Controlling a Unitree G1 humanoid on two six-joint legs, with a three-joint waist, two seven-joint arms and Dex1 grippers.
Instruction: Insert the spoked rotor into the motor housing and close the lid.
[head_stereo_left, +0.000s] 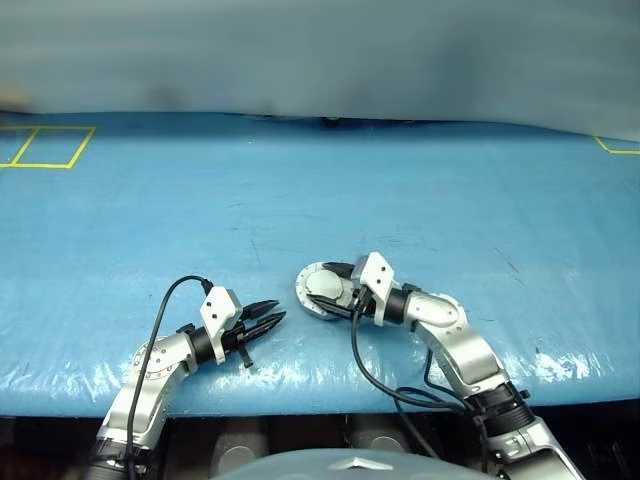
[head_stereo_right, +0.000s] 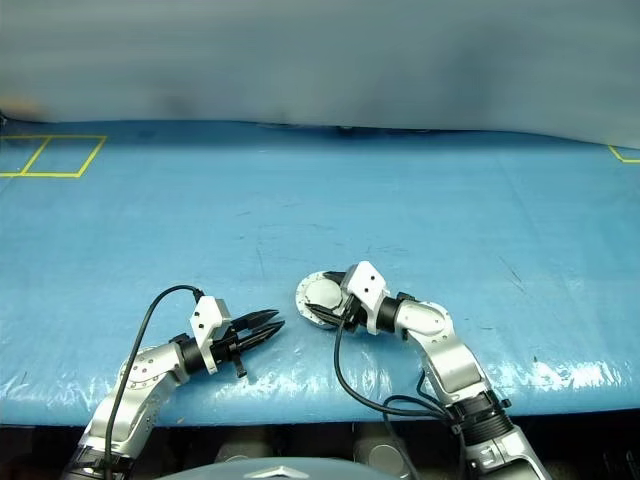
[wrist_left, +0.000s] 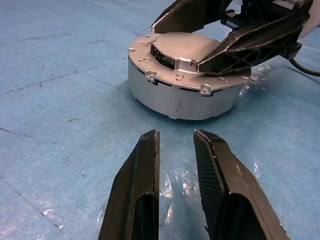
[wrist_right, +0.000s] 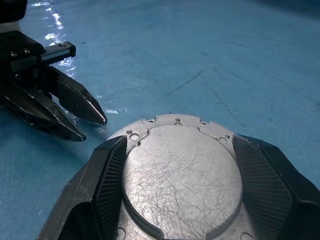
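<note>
Blue sheeting (head_stereo_left: 330, 190) covers the whole work surface, scuffed with thin dark scratches and creased to a shine along its near edge. Yellow tape squares (head_stereo_left: 45, 147) are marked at the far left, and another yellow corner (head_stereo_left: 617, 147) at the far right.

Near the front middle the housing (wrist_left: 180, 95) is seen resting flat on the sheeting, with the lid (wrist_right: 182, 175) closed on top of it: a plain, scratched, light-grey face with a raised centre and small holes round the rim. The rotor cannot be seen.

The right gripper (head_stereo_left: 335, 292) is placed over the lid, its jaws spread wide. One finger (wrist_right: 100, 185) lies along one side of the raised centre and the other along the opposite side. Whether the lid is actually clamped cannot be told.

The left gripper (head_stereo_left: 268, 317) is held just beside the housing on the robot's left, pointed toward it, apart from it. Its jaws are narrowly parted, with nothing between them.
</note>
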